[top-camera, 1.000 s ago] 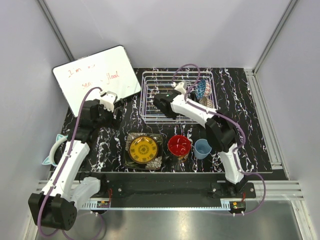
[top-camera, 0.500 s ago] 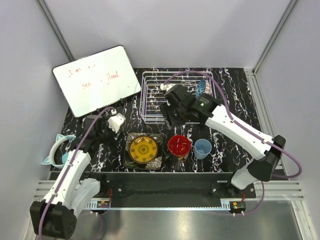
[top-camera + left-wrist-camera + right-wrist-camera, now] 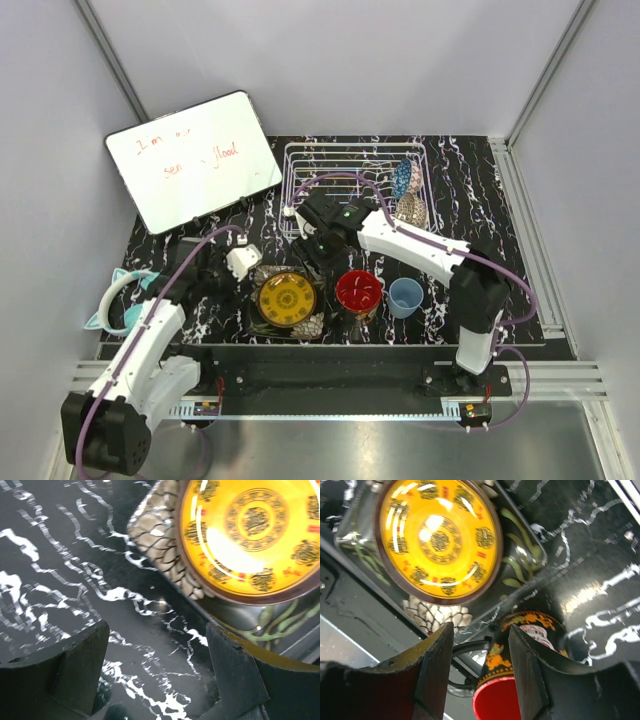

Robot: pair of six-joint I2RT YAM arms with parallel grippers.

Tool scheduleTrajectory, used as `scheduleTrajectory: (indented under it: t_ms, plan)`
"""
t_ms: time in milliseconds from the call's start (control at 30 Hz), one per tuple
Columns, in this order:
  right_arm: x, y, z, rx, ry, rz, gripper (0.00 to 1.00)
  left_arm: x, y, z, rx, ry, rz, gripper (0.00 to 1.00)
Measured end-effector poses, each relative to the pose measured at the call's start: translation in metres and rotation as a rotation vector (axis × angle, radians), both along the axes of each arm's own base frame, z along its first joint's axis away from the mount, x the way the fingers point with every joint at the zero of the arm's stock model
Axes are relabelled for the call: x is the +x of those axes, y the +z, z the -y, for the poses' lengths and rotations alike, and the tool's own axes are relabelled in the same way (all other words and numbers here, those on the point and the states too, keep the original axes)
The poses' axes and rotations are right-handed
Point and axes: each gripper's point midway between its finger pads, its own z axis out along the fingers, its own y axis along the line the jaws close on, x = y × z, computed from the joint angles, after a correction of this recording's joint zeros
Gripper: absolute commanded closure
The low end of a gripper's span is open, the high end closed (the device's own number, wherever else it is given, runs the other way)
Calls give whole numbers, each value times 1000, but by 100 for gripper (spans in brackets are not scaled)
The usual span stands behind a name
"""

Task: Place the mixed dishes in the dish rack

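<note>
Left pincer [image 3: 157, 635] stands wide and empty beside the plate [image 3: 250, 525], near the worktop's front edge. Right pincer [image 3: 480, 630] is narrower over the mug [image 3: 535, 627], which its fingers half hide; I cannot tell if it grips. Rack [image 3: 305, 195] is at the back edge.

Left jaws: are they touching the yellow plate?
Apart. Left wrist view: the left gripper's jaws lie short of the yellow plate, floral dish rim showing between.

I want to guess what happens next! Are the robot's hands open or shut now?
Left gripper: open, holding nothing.
Right gripper: open, holding nothing.
</note>
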Motion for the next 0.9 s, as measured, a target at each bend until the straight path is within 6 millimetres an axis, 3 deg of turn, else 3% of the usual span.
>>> scheduleTrajectory:
  t_ms: [300, 667, 900]
  plan:
    - [0, -6, -19, 86, 65, -46, 43, -9, -14, 18, -34, -71, -93, 18]
    - [1, -52, -28, 90, 94, -137, 44, -5, -17, 26, -33, -84, -94, 18]
    - [-5, -67, -25, 94, 99, -158, 44, -2, -18, 25, 2, -96, -68, 18]
